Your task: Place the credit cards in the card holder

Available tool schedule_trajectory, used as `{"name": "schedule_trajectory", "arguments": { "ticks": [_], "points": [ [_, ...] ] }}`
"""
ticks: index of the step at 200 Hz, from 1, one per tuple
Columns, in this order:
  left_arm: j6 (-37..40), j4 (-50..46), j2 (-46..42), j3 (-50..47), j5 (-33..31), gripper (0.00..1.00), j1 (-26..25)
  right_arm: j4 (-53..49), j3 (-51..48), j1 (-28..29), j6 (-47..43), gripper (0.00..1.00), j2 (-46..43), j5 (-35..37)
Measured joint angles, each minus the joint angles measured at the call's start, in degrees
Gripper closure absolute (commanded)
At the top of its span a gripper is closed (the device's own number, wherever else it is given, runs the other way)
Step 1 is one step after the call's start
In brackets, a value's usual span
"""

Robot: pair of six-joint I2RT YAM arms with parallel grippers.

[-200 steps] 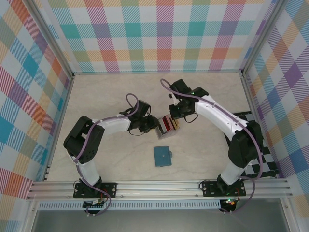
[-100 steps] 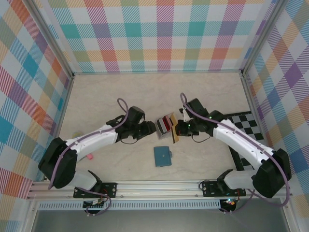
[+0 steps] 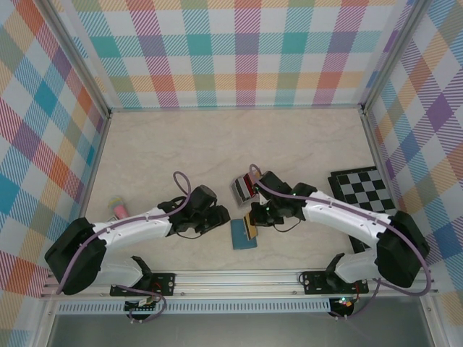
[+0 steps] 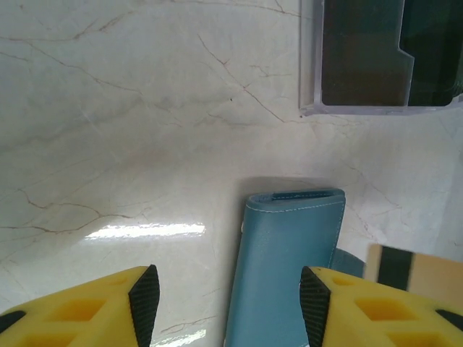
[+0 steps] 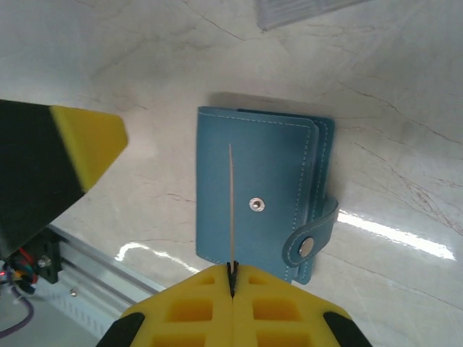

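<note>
Both arms are stretched low and inward over the table [image 3: 181, 144], and the two grippers are seen close together near its front middle. The left gripper [image 3: 220, 217] is held with its jaws partly apart and nothing gripped, just beside the left edge of the card holder [image 3: 239, 240]. The right gripper [image 3: 255, 218] is pinched tight on a gold card [image 3: 250, 228], which is held on edge over the card holder; whether the card touches it cannot be told. The card holder is laid flat and folded shut near the front of the table, with its snap tab [image 5: 311, 242] left unfastened. Just behind it a clear rack [image 3: 237, 189] is set, with other cards [image 3: 247, 186] stood in it. A chequered board [image 3: 365, 189] is seen to the right, and a pink object [image 3: 118, 210] well off to the left.
</note>
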Motion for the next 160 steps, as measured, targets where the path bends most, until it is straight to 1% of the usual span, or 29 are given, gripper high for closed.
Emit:
{"name": "schedule_trajectory", "arguments": {
  "ticks": [30, 47, 67, 97, 124, 160],
  "points": [
    [0.09, 0.0, 2.69, 2.21, 0.04, 0.43, -1.53, -0.83, -0.28, 0.09, 0.33, 1.0, 0.85, 4.39],
    [0.24, -0.02, 4.31, 3.72, 0.02, 0.42, -2.75, -0.83, -1.2, -0.04, 0.39, 1.0, 0.85, 5.7],
    [0.24, 0.0, 5.84, 4.9, 0.02, 0.42, -4.35, 0.63, -3.78, -0.7, 0.39, 1.0, 0.72, 4.87],
    [0.04, 0.07, 7.72, 5.62, 0.02, 0.48, -5.81, 2.97, -6.25, -1.66, 0.42, 1.0, 0.24, 3.21],
    [-0.24, 1.09, 8.9, 5.62, 0.02, 0.48, -5.95, 6.58, -8.44, -2.75, 0.44, 1.0, -0.76, 1.09],
    [-0.66, 3.32, 10.01, 5.6, 0.04, 0.48, -5.95, 8.96, -9.55, -3.21, 0.46, 1.0, -1.16, 0.2]
  ]
}}
